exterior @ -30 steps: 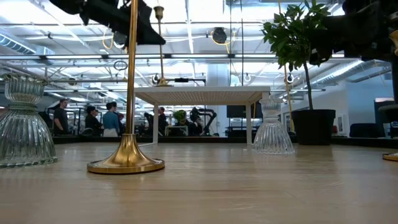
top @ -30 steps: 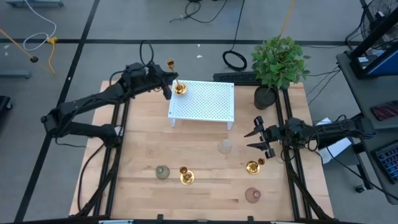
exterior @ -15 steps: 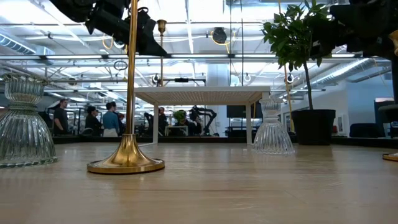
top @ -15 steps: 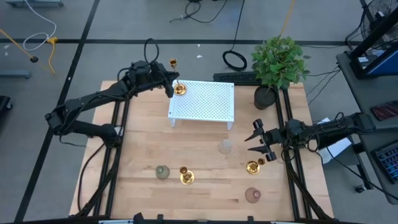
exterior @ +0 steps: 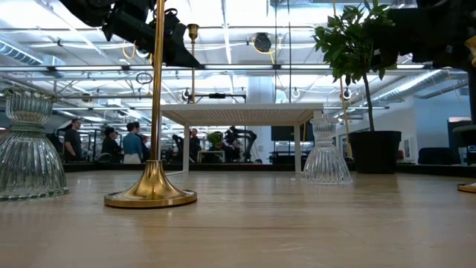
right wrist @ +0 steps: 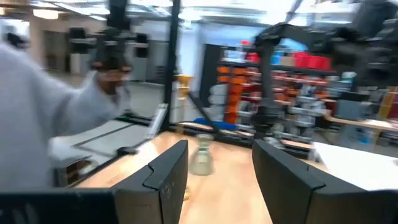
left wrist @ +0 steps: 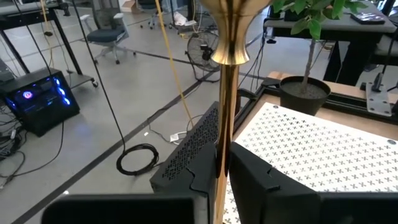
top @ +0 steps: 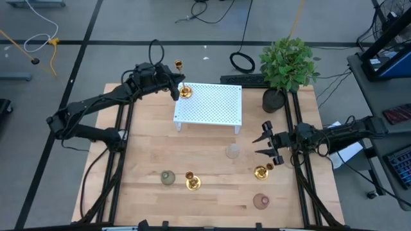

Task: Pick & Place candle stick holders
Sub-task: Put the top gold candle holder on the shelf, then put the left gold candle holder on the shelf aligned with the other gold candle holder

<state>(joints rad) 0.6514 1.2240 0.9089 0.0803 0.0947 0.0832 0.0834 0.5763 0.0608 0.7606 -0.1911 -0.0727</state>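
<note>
The left gripper [top: 174, 88] appears closed on the upright brass stick [left wrist: 225, 118], base on the stand [top: 212, 106] corner. The right gripper [top: 266, 145] waits open, empty.

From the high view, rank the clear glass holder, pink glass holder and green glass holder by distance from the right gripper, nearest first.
From the right gripper:
1. Clear glass holder, just beside it toward the table's middle.
2. Pink glass holder, at the near edge.
3. Green glass holder, far across on the left side.

Tall brass candlestick [top: 183, 90] upright between left gripper [top: 173, 89] fingers; two brass sticks [top: 192, 182], [top: 261, 171] nearer right gripper [top: 262, 144].
</note>
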